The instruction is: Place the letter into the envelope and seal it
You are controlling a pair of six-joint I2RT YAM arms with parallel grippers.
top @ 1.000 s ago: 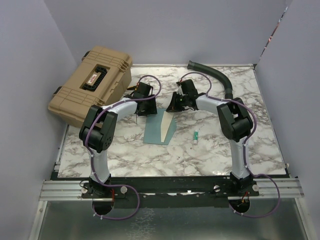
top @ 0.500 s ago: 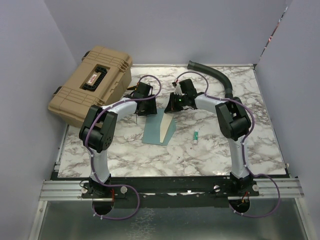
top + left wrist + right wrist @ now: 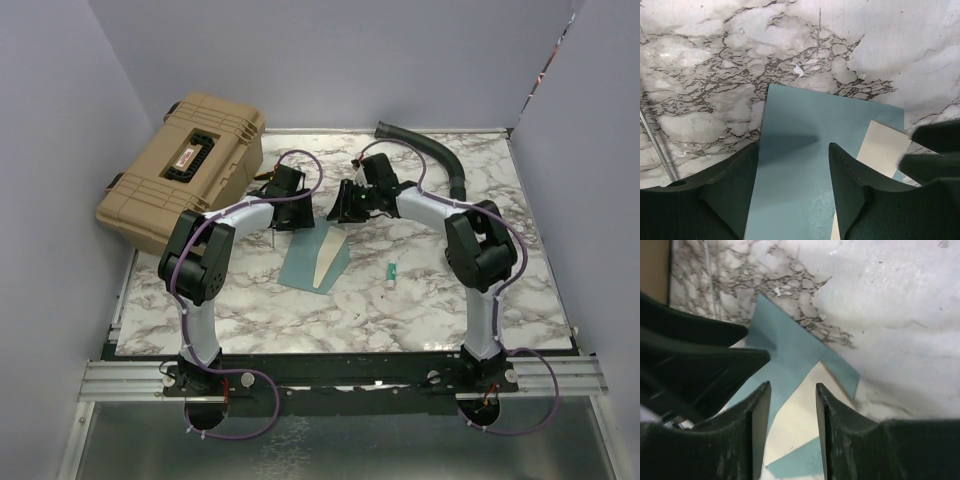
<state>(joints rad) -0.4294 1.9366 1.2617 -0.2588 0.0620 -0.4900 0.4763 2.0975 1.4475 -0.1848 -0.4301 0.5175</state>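
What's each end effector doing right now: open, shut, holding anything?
Left end effector: open, holding nothing, over the envelope.
Right end effector: open, holding nothing, over the letter.

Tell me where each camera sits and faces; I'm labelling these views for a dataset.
Top external: above and behind the bases, looking down across the table; the left arm and right arm show whole.
Left wrist: on the left arm, looking down at the envelope; the left pincer, fingers open, frames it.
Right wrist: on the right arm, looking down at the letter; the right pincer shows, fingers apart.
Shared: both wrist views show envelope and letter.
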